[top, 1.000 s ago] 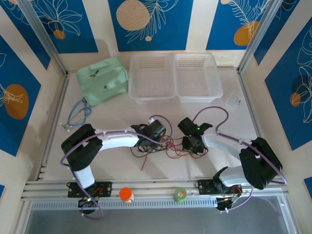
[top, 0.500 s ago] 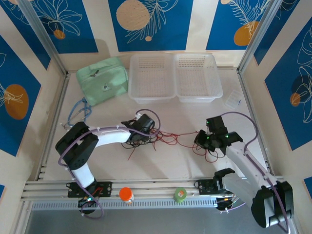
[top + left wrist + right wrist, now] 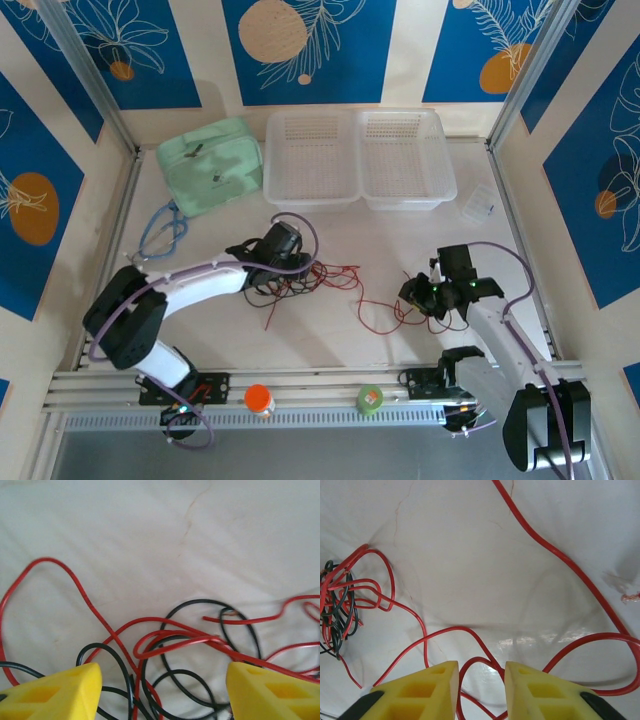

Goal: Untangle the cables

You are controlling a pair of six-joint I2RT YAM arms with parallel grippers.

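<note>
- I have the left claw (image 3: 287, 256) out over the middle of the bench (image 3: 345, 225), a little left of centre. From its own camera, the two yellow fingers (image 3: 50, 692) stand wide apart. Nothing is pinched between them.
- The cables (image 3: 300, 276) lie on the bench directly under that claw as a loose knot of red and black wire. In the left wrist view a red strand (image 3: 47, 559) arcs up and away from the knot, while black loops (image 3: 199, 600) curl through the red ones between the fingers.
- From the knot, red wire trails across the middle of the bench toward the right side. It ends in loose loops of red below the right claw (image 3: 425, 294).
- The right claw is low over the bench, right of centre and toward the near edge. Its fingers (image 3: 415, 692) are parted by a narrow gap, wider than any wire. A red loop (image 3: 470, 664) on the bench runs into that gap, and I do not see it squeezed.
- In the right wrist view a long red wire (image 3: 560, 560) sweeps across the bench, and the main knot (image 3: 337, 600) sits off at the left of the picture.
- Along the far edge are a green pouch (image 3: 210, 165) and two clear trays (image 3: 312, 160) side by side.
- A blue-grey cord (image 3: 160, 232) lies by the left edge, and a small clear box (image 3: 478, 205) by the right edge.
</note>
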